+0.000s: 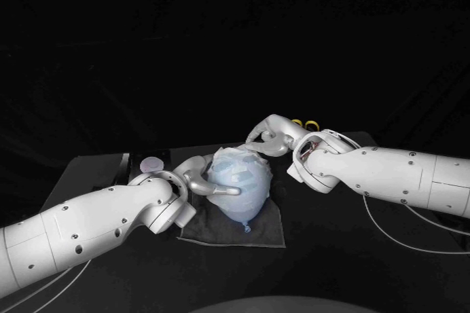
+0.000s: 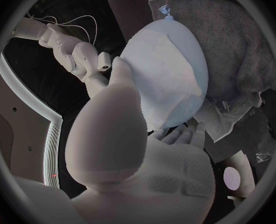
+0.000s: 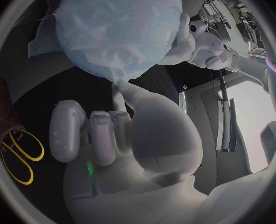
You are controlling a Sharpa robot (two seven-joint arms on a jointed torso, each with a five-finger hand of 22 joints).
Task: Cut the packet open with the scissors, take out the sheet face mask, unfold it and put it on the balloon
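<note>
A pale blue balloon (image 1: 241, 184) lies on a grey cloth (image 1: 235, 230) with the white sheet face mask (image 1: 238, 169) spread over it. Its knot (image 1: 246, 227) points toward me. My left hand (image 1: 204, 180) cradles the balloon's side, with its thumb (image 2: 122, 74) on the mask and its fingers (image 2: 180, 134) under the balloon (image 2: 169, 69). At the balloon's far end my right hand (image 1: 267, 138) has most fingers curled in, and its thumb and forefinger pinch the mask's edge (image 3: 122, 27). The yellow-handled scissors (image 1: 308, 125) lie behind the right hand.
A small round lilac disc (image 1: 149, 165) sits on the table to the left of the cloth. Crumpled clear wrapping (image 2: 228, 115) lies by the cloth's edge (image 2: 243, 50). The scissors (image 3: 16, 154) rest beside my right wrist.
</note>
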